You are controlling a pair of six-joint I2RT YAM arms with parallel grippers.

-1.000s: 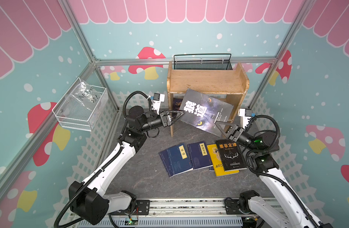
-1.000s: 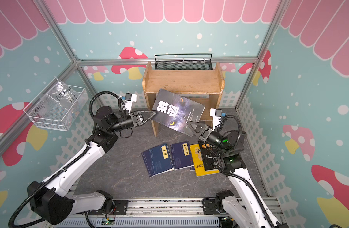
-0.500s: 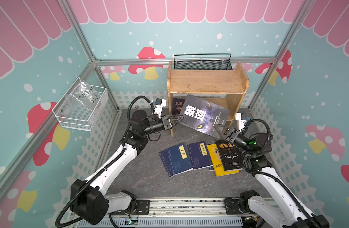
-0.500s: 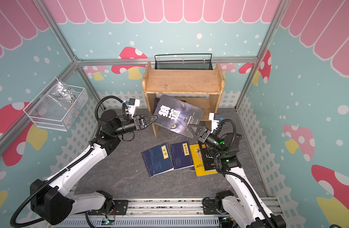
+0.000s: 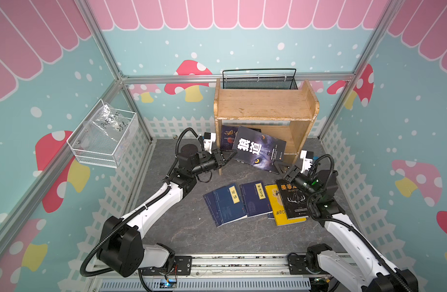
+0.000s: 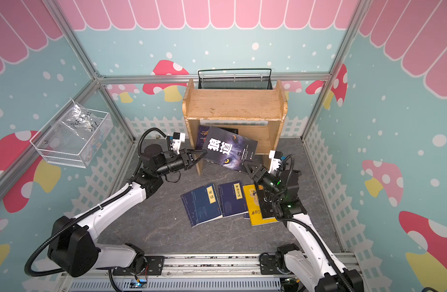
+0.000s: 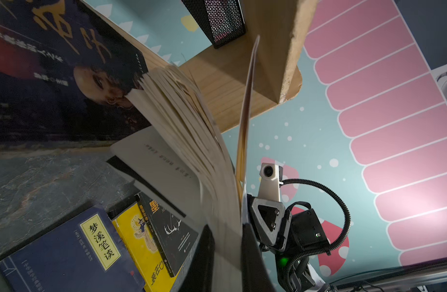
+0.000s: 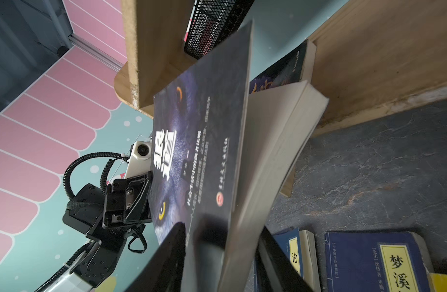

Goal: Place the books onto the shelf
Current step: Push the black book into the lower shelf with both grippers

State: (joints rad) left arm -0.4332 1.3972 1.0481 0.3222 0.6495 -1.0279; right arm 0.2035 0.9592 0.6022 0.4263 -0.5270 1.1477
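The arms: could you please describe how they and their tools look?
Left arm and right arm: white links, black joints, black ribbed cables, a white camera at each wrist. Left tool and right tool: black, triangular open-frame fingers. A green light glows on the right arm.

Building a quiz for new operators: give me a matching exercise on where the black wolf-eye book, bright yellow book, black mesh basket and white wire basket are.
1. black wolf-eye book
2. bright yellow book
3. black mesh basket
4. white wire basket

A. fixed to the side wall
B. flat on the floor, partly under the black antler book
C. at the top rear of the light wooden shelf
D. tilted, held by the left gripper

Pairs: 1-D, 2-B, 3-C, 4-A
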